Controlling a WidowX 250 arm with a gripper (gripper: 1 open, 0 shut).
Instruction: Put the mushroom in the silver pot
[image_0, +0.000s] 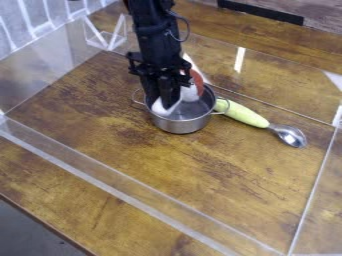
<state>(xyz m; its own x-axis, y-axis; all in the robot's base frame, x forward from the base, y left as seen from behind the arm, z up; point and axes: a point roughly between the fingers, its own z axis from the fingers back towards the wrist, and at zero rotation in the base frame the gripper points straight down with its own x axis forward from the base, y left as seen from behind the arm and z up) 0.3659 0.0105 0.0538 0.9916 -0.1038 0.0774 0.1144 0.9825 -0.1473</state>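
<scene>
The silver pot (198, 120) stands on the wooden table a little right of centre. My black gripper (167, 97) reaches down into the pot's left side. The mushroom (166, 104) is between the fingers. Its white stem dips into the pot and its reddish-brown cap leans up over the rim to the right. The fingers flank the stem, but I cannot make out whether they still press on it.
A silver spoon with an elongated yellow-green handle (242, 113) lies just right of the pot. Clear plastic walls (160, 190) fence the wooden table (94, 110) on all sides.
</scene>
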